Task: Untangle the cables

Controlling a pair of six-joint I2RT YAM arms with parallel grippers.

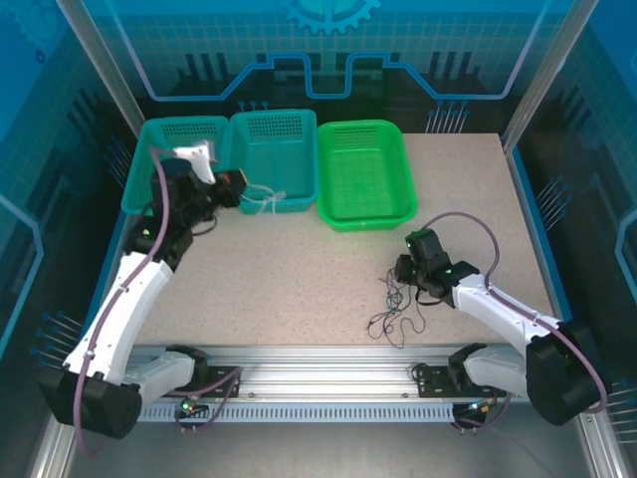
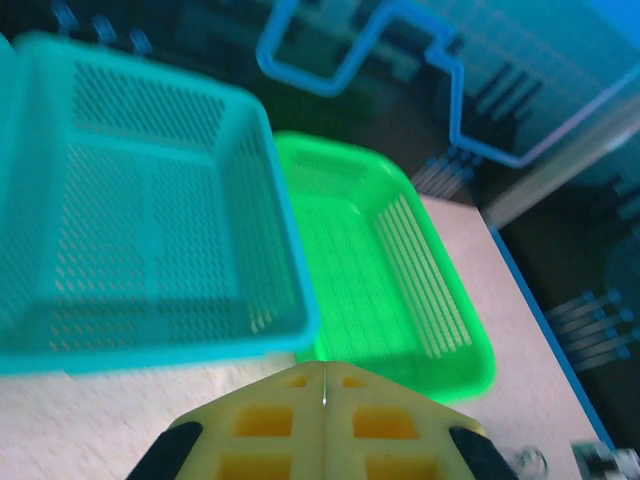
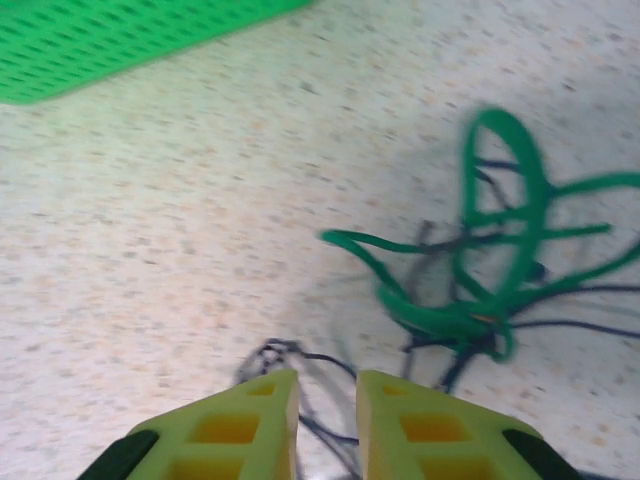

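The tangled cables (image 1: pixel 391 311) lie on the tabletop (image 1: pixel 299 269) in front of the green basket (image 1: pixel 363 169), stretched lengthwise away from it. The right jaws, barely parted, straddle dark strands (image 3: pixel 318 358) beside a green loop (image 3: pixel 450 320). Pulling could tighten the knot or drag the whole clump. Left of the basket, a white strand (image 1: pixel 261 202) points toward it beside the shut left jaws, whose hold on it is unclear.

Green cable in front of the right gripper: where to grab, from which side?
Grip the green cable on its left tail, which curves clear of the black wires. Come from above on that left side, right gripper across the strand. Farther right green and black cross; a pinch there would likely catch both.
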